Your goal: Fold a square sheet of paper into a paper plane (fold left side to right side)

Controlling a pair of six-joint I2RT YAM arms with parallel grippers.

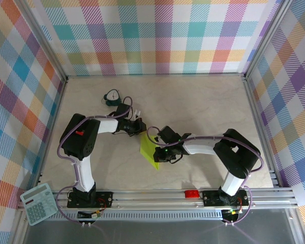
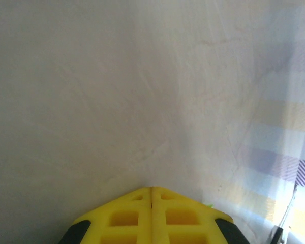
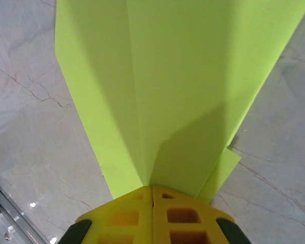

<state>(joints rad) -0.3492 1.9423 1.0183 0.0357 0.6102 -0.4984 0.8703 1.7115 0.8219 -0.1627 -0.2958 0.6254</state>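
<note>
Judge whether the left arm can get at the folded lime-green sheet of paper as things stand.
Probably yes: the left gripper, shut, hangs beside the far corner of the folded lime-green sheet of paper, nothing between them; the right gripper presses on its other side.

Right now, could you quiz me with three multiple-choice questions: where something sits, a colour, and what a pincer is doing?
1. Where is the calculator? A near-left corner; B far-right corner; C table centre.
2. What colour is the sheet of paper? A red; B lime yellow-green; C white.
3. What is the right pincer doing? A gaping open; B shut on nothing; C shut on the sheet of paper.
Answers: 1 A, it lies bottom left in the top view. 2 B, plain in the right wrist view. 3 B, its closed fingers press on top of the sheet, with nothing between them.
</note>
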